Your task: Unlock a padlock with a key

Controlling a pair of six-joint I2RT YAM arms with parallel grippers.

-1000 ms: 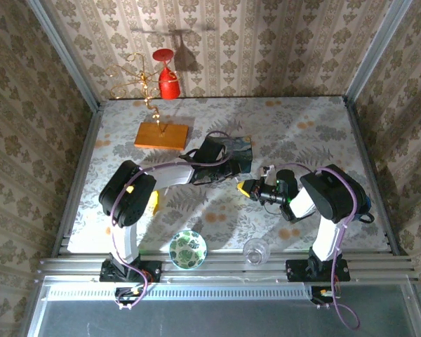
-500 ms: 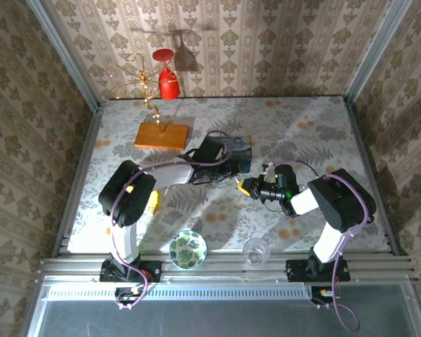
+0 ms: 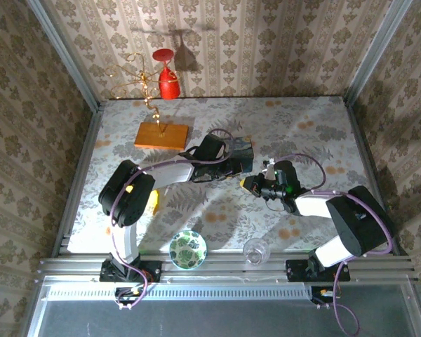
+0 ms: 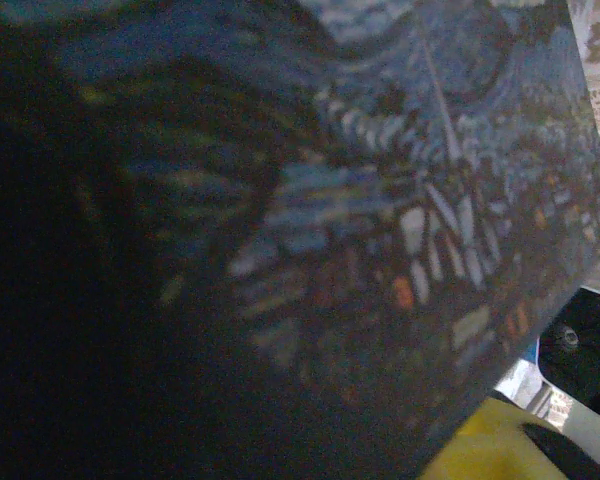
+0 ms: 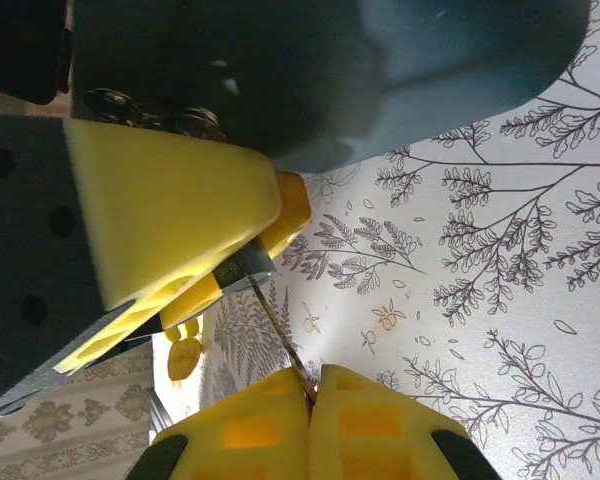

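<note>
Two end effectors meet near the middle of the desk (image 3: 302, 126), just in front of a blue tin (image 3: 242, 149). The left end effector (image 3: 233, 167) comes in from the left and the right end effector (image 3: 247, 184) from the right, their yellow tips almost touching.

In the right wrist view, the left end effector (image 5: 250, 250) is clamped on the padlock (image 5: 242, 270), a small silvery piece showing between its yellow fingers (image 5: 170, 210) and held above the desk. The right end effector (image 5: 310, 385) has its fingers pressed together on the key (image 5: 280, 340). This is a thin dark sliver that slants up from the grip until its tip reaches the padlock. Whether the tip is inside the lock cannot be told. The tin (image 5: 400, 70) looms dark just behind them.

The left wrist camera sits close against the tin (image 4: 380, 250). Its painted side shows swirling blues with white and orange flecks (too blurred to tell any lettering).

A wooden base (image 3: 161, 135) with a gold wire stand sits well apart at the far left, with a red glass (image 3: 168, 81) behind it. A green-patterned bowl (image 3: 188, 248) and a clear glass (image 3: 255, 250) stand at the near edge.
</note>
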